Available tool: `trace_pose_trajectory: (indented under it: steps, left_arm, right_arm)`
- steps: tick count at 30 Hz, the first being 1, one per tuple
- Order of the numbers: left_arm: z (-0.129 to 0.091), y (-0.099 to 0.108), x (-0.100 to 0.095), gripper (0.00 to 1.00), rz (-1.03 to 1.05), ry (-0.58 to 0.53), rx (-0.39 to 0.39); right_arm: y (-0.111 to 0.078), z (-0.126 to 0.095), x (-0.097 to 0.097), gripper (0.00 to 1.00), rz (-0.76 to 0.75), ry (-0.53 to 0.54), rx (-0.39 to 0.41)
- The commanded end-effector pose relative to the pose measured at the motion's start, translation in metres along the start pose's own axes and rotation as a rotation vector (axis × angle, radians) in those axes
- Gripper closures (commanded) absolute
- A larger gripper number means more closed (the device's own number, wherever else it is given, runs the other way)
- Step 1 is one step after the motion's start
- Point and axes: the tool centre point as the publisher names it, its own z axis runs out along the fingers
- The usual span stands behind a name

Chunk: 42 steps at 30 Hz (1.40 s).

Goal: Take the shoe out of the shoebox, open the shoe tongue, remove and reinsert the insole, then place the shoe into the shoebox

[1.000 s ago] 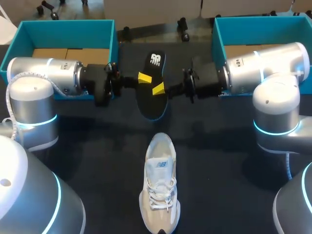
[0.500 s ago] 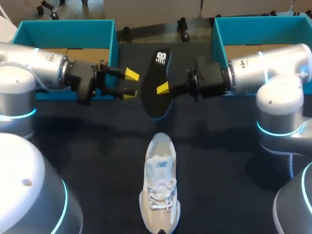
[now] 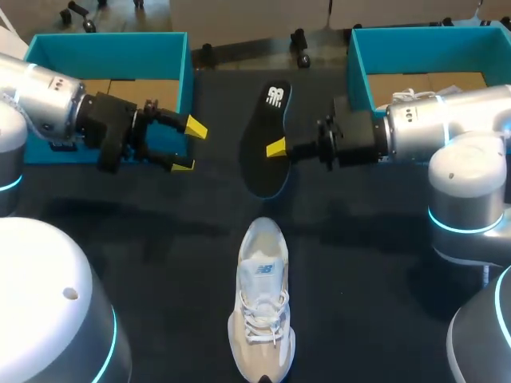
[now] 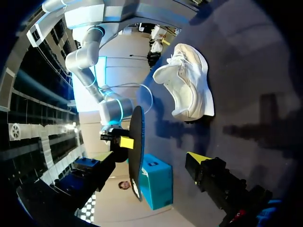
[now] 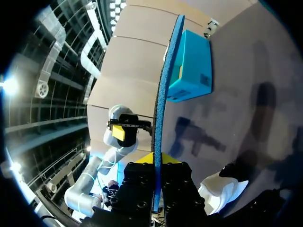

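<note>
The black insole (image 3: 267, 144) is out of the shoe and held roughly flat above the worktop (image 3: 160, 239), between the two teal shoeboxes (image 3: 108, 48). The right gripper (image 3: 275, 148) is clenched on its long side, one yellow tip showing on the near face. The white shoe (image 3: 262, 299) lies alone on the worktop nearer the robot, well apart from the insole, laces up. The left gripper (image 3: 189, 146) hangs released and holds nothing, off beside the left shoebox.

So the removal looks done and reinsertion is the step in hand. The next move probably calls for the right arm to feed the insole into the shoe's opening, while the left gripper steadies the shoe or holds back the tongue.
</note>
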Motion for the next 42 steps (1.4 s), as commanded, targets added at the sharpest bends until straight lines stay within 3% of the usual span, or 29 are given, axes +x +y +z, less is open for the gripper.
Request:
trace_pose_trajectory:
  steps: [1,7,15,18,21,35,36,42]
  left_arm:
    - [0.000,-0.001,-0.001,0.00,0.000,0.005,-0.001]
    - [-0.004,-0.004,-0.006,0.00,-0.262,0.158,-0.115]
    - [-0.016,-0.008,0.021,0.00,-0.547,0.422,-0.274]
    - [-0.016,-0.010,0.027,0.00,-0.766,0.513,-0.264]
    - [-0.016,-0.013,0.030,0.00,-0.742,0.526,-0.269]
    - [-0.014,-0.015,0.030,0.00,-0.765,0.553,-0.266]
    - [-0.011,-0.016,0.030,0.00,-0.804,0.570,-0.318]
    - [-0.007,-0.034,0.033,0.00,-0.917,0.648,-0.398]
  right_arm:
    - [0.000,0.002,0.000,1.00,0.001,-0.003,-0.002]
    - [-0.014,0.001,-0.010,1.00,-0.080,-0.005,0.003]
    - [-0.022,-0.010,-0.013,1.00,-0.184,0.001,-0.026]
    - [-0.024,-0.013,-0.010,1.00,-0.244,-0.026,-0.035]
    - [-0.029,-0.014,-0.008,1.00,-0.297,-0.083,-0.036]
    - [-0.029,-0.014,-0.008,1.00,-0.297,-0.083,-0.036]
    - [-0.029,-0.014,-0.008,1.00,-0.297,-0.083,-0.036]
    - [-0.038,-0.005,-0.014,1.00,-0.403,-0.102,-0.021]
